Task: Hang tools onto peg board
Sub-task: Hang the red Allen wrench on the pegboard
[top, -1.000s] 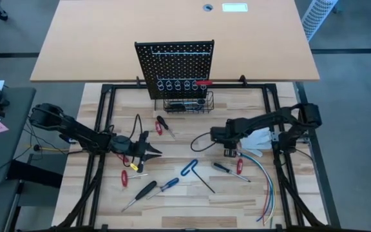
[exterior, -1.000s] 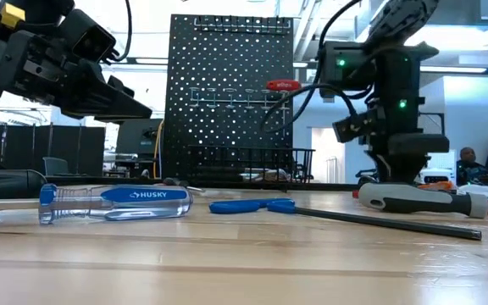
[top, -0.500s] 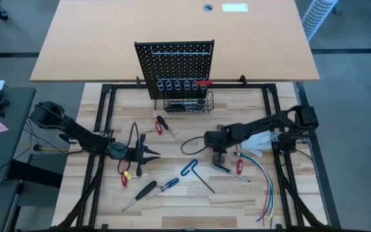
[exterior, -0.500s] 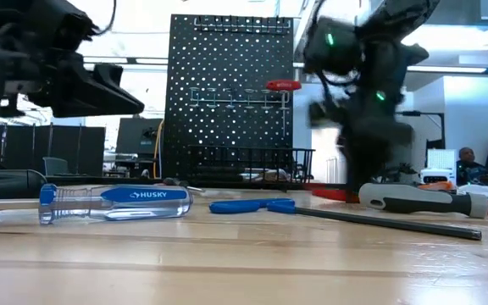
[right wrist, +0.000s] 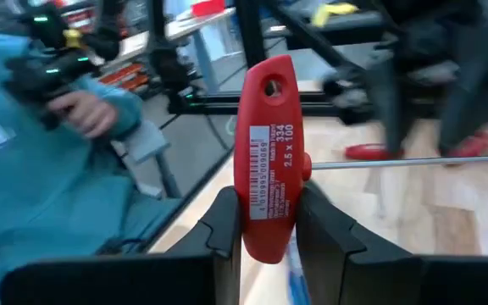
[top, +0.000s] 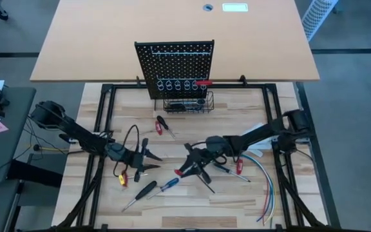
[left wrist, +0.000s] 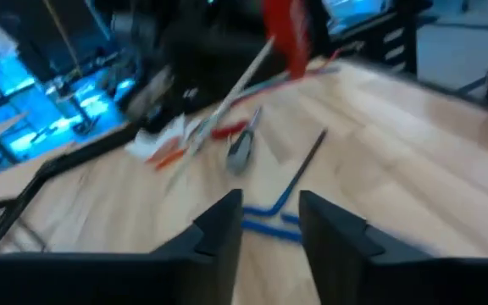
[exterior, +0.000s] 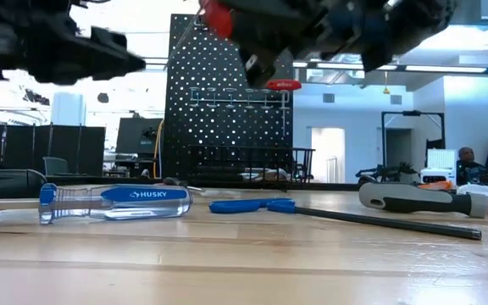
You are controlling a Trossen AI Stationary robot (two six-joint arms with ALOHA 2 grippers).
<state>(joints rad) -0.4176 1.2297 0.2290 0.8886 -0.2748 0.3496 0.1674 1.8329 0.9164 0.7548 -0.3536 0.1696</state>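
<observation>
While the hex key hangs in the air, only its heading toward the board counts
Held tool: right gripper (right wrist: pixel 263 222) has its fingers pinching a red-handled hex key (right wrist: pixel 267 152) by the handle; its thin steel shank sticks out sideways from the handle, crosswise to the fingers.
Where it is: in the high view the red handle (top: pixel 181 171) sits over the middle of the wooden table (top: pixel 250 200), lifted clear of it, just above the blue hex key (top: pixel 190 168) that lies flat.
Way to the board: peg board (top: pixel 174 61) stands upright at the far edge, well apart from the held tool and straight ahead of it; its ring holders (top: pixel 178 85) and basket (top: pixel 187 104) face the arms.
Nearer arm: right, by my judgement, since it already carries the tool.
Left gripper (left wrist: pixel 269 222): fingers spread, nothing between them; it hovers over the table's left half near another red-handled hex key, pointing at the held tool.
Next move needs: probably a turn so the shank points down into a ring.
Risk: shank may miss the ring.
</observation>
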